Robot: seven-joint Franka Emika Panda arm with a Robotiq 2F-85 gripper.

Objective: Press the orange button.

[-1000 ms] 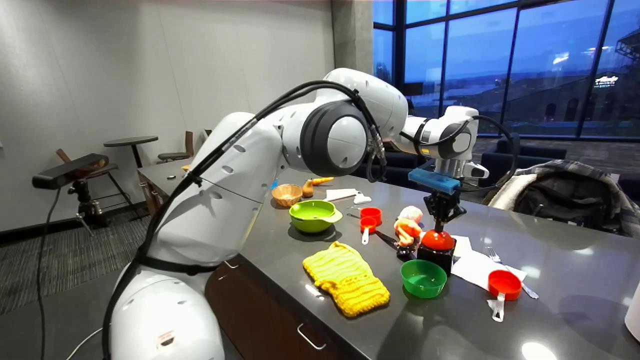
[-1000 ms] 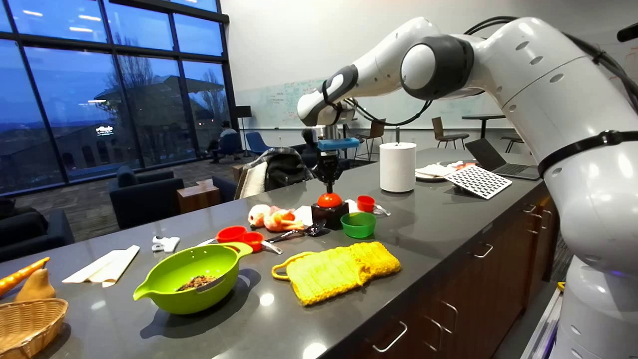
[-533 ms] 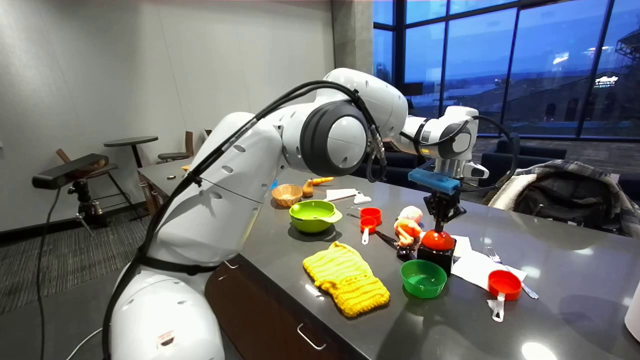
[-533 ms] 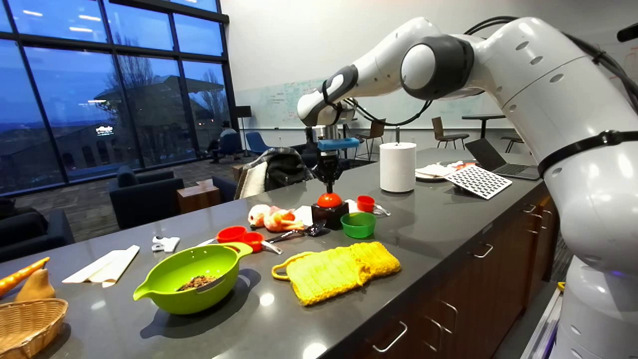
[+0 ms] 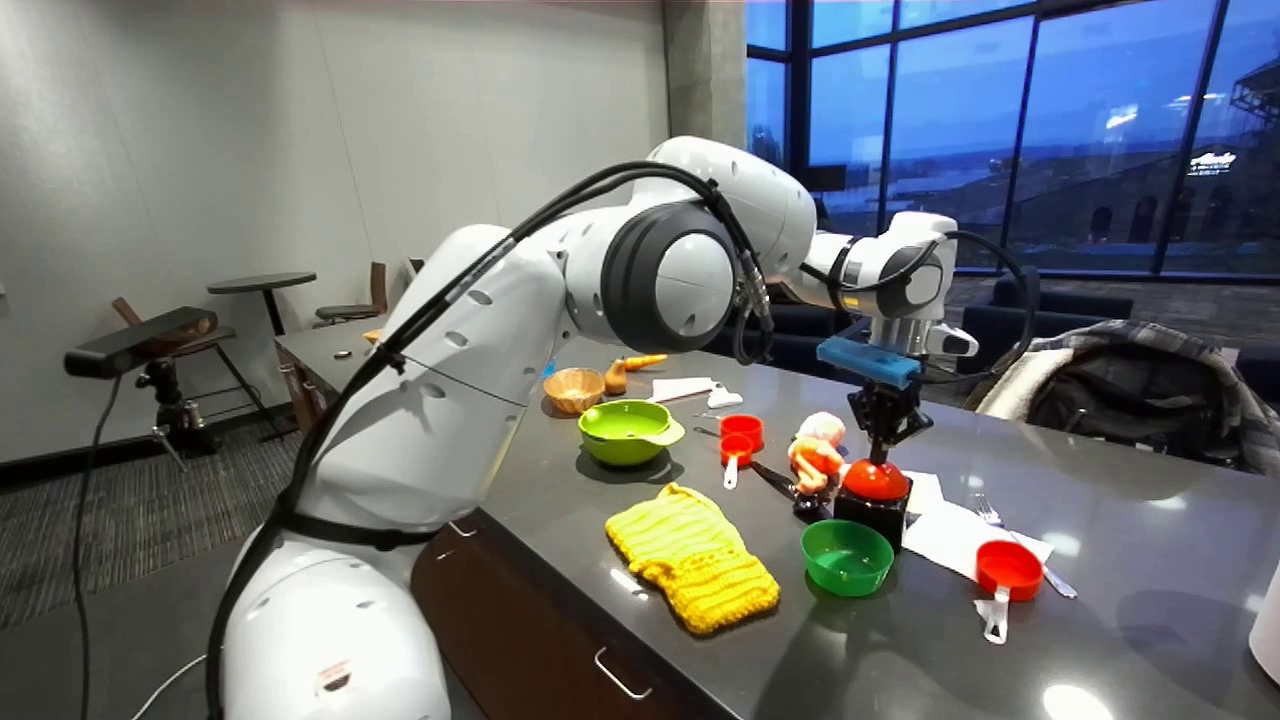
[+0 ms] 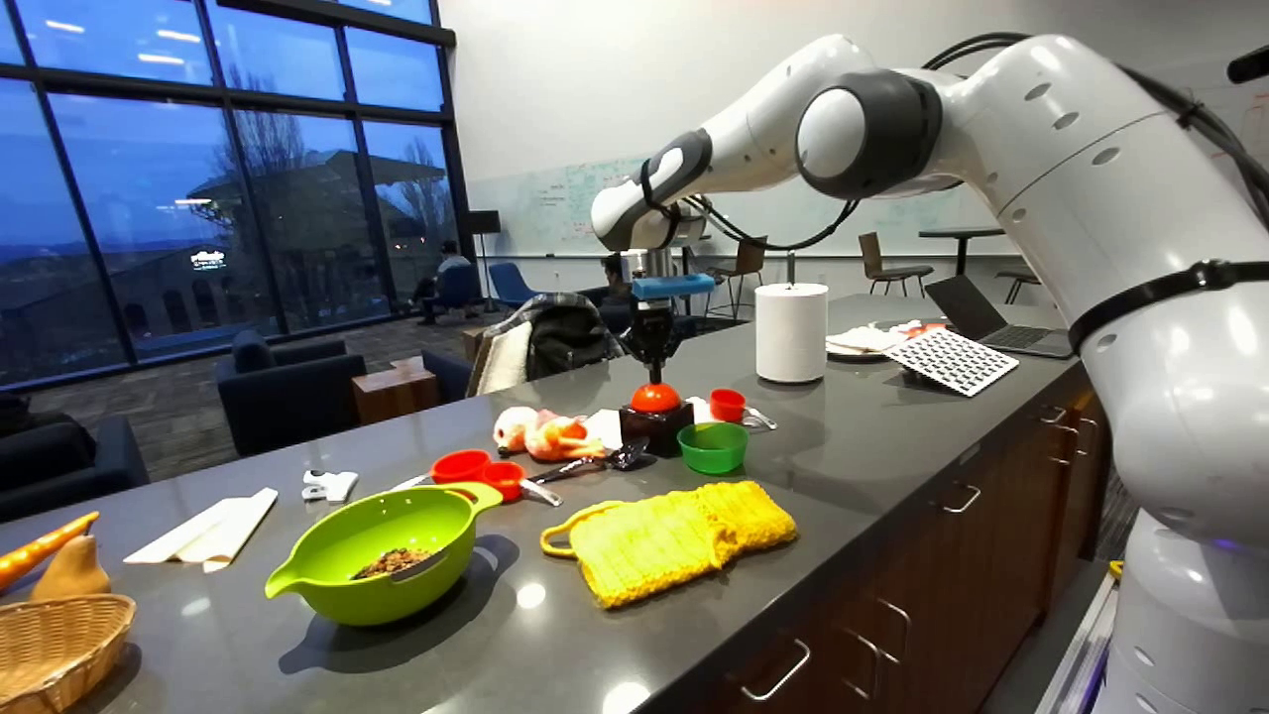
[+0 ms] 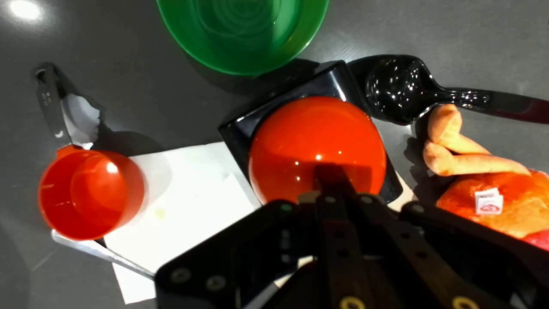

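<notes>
The orange button (image 5: 868,486) is a shiny red-orange dome on a square black base (image 5: 868,522). The button shows in both exterior views (image 6: 650,402) and large in the wrist view (image 7: 313,133). My gripper (image 5: 878,454) points straight down over the dome, with its fingers together and nothing between them. In both exterior views its tips (image 6: 655,376) meet the top of the dome and appear to touch it. In the wrist view the gripper (image 7: 330,189) covers the dome's lower edge. I cannot tell how far the dome is pushed in.
A green bowl (image 5: 846,560) stands close beside the base. A black spoon (image 7: 396,88) and a plush toy (image 7: 502,193) lie on its other side. A red measuring cup (image 7: 92,193) sits near a white napkin (image 7: 188,206). A yellow knitted mitt (image 6: 674,540) and a lime bowl (image 6: 387,555) lie further off.
</notes>
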